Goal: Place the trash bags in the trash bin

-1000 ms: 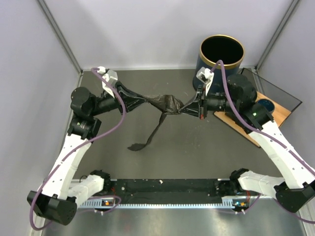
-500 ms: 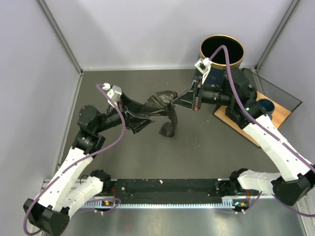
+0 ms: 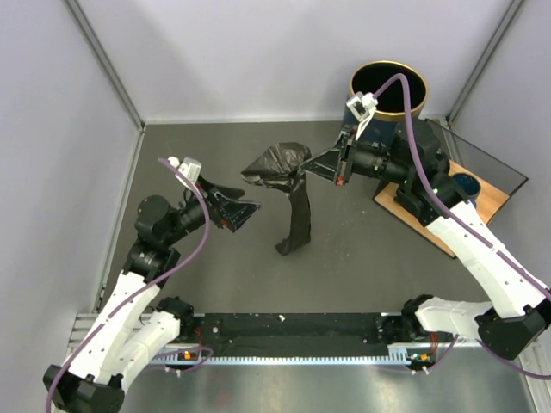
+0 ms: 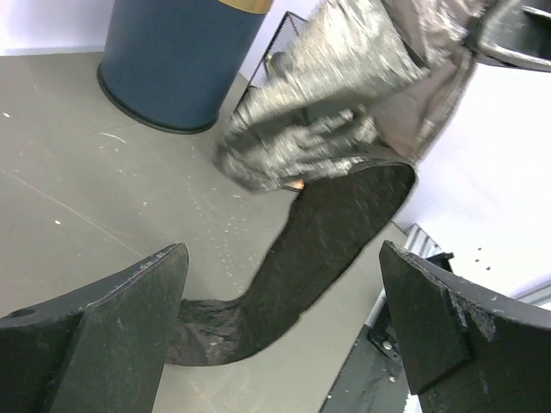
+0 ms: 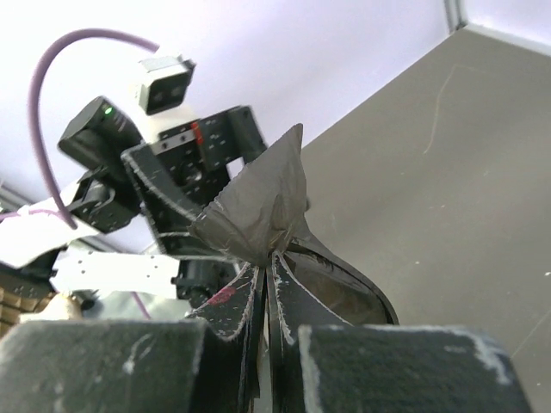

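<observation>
The black trash bag hangs bunched over the middle of the floor, its tail drooping down to the surface. My right gripper is shut on the bag's right end; in the right wrist view the film bulges out past the closed gripper. My left gripper stands open, left of the bag and apart from it. Nothing lies between its wide jaws; the bag hangs beyond them. The navy trash bin with a gold rim stands at the back right, also visible in the left wrist view.
A wooden board with a small blue bowl lies at the right, beside a black wire tray. A black rail runs along the near edge. Grey walls close in the back and sides.
My left gripper let go of the bag, opened and pulled back to the left. The bag now hangs from the right gripper alone, which shifted slightly toward the bin.
</observation>
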You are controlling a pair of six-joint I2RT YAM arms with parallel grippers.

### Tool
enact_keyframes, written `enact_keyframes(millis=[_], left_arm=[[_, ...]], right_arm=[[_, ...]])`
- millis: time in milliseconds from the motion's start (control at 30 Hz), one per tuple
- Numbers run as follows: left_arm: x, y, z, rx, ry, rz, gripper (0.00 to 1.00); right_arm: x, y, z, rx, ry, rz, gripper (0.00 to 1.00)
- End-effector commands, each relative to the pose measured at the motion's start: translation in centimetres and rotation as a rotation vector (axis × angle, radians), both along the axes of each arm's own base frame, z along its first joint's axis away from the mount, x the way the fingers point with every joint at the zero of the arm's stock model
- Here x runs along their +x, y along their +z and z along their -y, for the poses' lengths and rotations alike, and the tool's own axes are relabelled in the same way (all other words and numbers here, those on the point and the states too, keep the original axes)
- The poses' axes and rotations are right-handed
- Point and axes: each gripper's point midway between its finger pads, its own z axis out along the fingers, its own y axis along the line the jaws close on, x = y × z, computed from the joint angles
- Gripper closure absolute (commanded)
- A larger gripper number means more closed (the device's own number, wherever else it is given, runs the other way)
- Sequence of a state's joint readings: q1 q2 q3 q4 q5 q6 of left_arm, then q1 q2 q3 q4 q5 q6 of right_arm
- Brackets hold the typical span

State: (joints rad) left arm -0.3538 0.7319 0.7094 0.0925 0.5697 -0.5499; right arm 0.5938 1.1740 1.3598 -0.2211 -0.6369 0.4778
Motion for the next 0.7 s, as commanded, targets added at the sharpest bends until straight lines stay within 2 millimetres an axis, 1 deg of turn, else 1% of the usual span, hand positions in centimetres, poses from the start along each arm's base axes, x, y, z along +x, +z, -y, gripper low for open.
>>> enact_keyframes(millis=[0,67,100,167,200,233,300,333,433,533,633,667], left_arm=[[-1.6,1.3,0.4,-0.088,-0.059,-0.034,0.01],[-1.3,1.8,0.8,-0.121,-0.077,-0.057,0.01],[-1.3,3.5,0.9,-0.161,-0.085,-0.026,0.01],[-0.1,4.2,1.3,-0.193,-0.081,-0.039,0.01],[0.0,5.3,1.5,-0.227,-0.087,-0.04,0.01],[0.8,5.0,1.9,-0.232,-0.084,-0.063,0.01],[1.3,5.5,2.4,-0.259,-0.098,-0.079,0.02],[2.0,5.4,2.7,-0.269,-0.101,-0.086,0.02],[2.8,6.1,2.9,-0.31,-0.101,-0.102,0.03],[3.3,6.5,3.0,-0.337,-0.095,-0.112,0.04],[2.9,6.9,3.3,-0.347,-0.128,-0.098,0.07],[2.7,7.4,3.3,-0.353,-0.14,-0.075,0.07]], right_arm=[[0.8,3.6,0.8,0.078,-0.101,0.067,1.0],[0.7,3.8,0.6,0.1,-0.099,0.061,1.0],[0.7,3.3,0.3,0.098,-0.093,0.051,1.0],[0.3,3.2,-0.2,0.104,-0.077,0.046,1.0],[0.3,3.3,-0.3,0.114,-0.072,0.053,1.0],[0.2,3.3,-0.5,0.118,-0.068,0.05,1.0],[0.0,3.5,-0.9,0.127,-0.054,0.051,1.0],[0.0,3.5,-1.0,0.128,-0.051,0.053,1.0],[-0.1,3.5,-1.3,0.126,-0.045,0.052,1.0],[-0.2,3.4,-1.6,0.124,-0.034,0.056,1.0],[-0.2,3.2,-1.9,0.123,-0.03,0.049,1.0],[-0.1,3.1,-2.0,0.123,-0.03,0.047,1.0]])
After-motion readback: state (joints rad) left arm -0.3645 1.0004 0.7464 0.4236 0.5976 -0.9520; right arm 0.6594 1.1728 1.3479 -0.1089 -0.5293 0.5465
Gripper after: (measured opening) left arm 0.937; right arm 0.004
